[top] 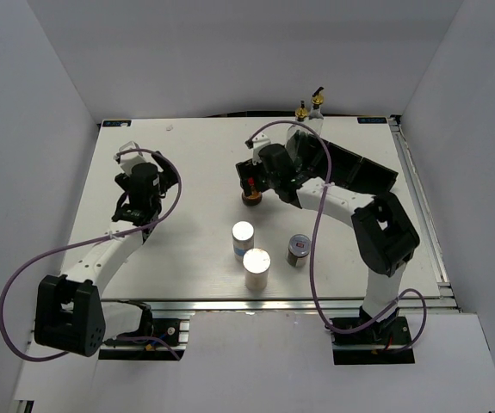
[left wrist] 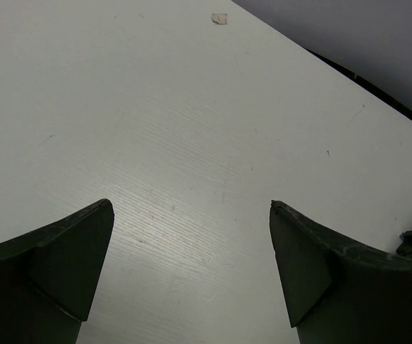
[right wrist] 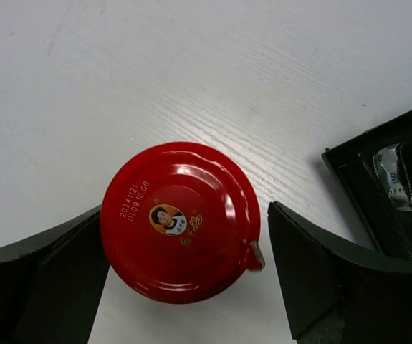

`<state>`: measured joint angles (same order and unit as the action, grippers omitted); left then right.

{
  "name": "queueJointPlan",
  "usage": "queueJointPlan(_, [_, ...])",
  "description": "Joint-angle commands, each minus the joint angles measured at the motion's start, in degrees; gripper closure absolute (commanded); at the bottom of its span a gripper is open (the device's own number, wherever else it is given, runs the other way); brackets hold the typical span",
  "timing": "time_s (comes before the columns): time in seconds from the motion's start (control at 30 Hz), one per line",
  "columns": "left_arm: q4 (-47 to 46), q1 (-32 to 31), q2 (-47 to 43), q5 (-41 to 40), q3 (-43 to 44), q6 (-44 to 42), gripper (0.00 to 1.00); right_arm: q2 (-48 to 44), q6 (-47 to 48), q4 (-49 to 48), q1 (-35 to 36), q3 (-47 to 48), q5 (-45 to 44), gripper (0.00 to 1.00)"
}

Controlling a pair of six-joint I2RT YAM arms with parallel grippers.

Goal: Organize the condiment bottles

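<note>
The red-lidded jar [top: 251,196] stands mid-table; in the right wrist view its red lid [right wrist: 180,222] lies between my fingers. My right gripper [right wrist: 188,209] is open around it: the left finger is at the lid's edge, the right finger stands a little apart. In the top view the right gripper [top: 256,185] sits over the jar. Two white-topped shakers [top: 243,237] [top: 256,267] and the silver-lidded jar [top: 299,249] stand in front. Two glass cruets [top: 301,112] [top: 317,101] stand at the far edge. My left gripper [left wrist: 191,204] [top: 131,172] is open and empty over bare table.
The long black tray [top: 363,172] lies diagonally at the right rear, partly under the right arm; its corner shows in the right wrist view [right wrist: 377,179]. A small scrap of tape [left wrist: 220,18] lies near the table's far edge.
</note>
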<state>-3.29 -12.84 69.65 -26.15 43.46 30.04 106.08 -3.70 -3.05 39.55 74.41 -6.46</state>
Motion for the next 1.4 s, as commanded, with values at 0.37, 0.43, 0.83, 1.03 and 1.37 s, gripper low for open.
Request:
queueJointPlan(0.37, [-1.2,0.4,-2.8,-2.1,-1.6,-0.8,0.02,-1.2,-2.2,-4.2,0.2,5.0,-5.4,0.71])
queueJointPlan(0.43, [-1.5,0.4,-3.1,-1.6,-1.9,-0.9,0.02,-5.9,-2.1,-5.5,0.1,1.9,-5.3,0.80])
queueJointPlan(0.83, [-1.5,0.4,-4.6,-0.5,-2.5,-1.5,0.02,-31.5,-3.1,0.2,-5.1,-12.9,-14.4,0.90])
queueJointPlan(1.03, [-1.4,0.4,-4.6,-0.6,-2.3,-1.7,0.02,-35.1,-4.5,0.8,-17.3,-13.9,-14.0,0.88])
queueJointPlan(1.37, [-2.6,0.4,-4.6,0.6,-2.9,-2.3,0.02,-22.4,-1.3,-5.4,-28.8,-5.3,-5.2,0.92])
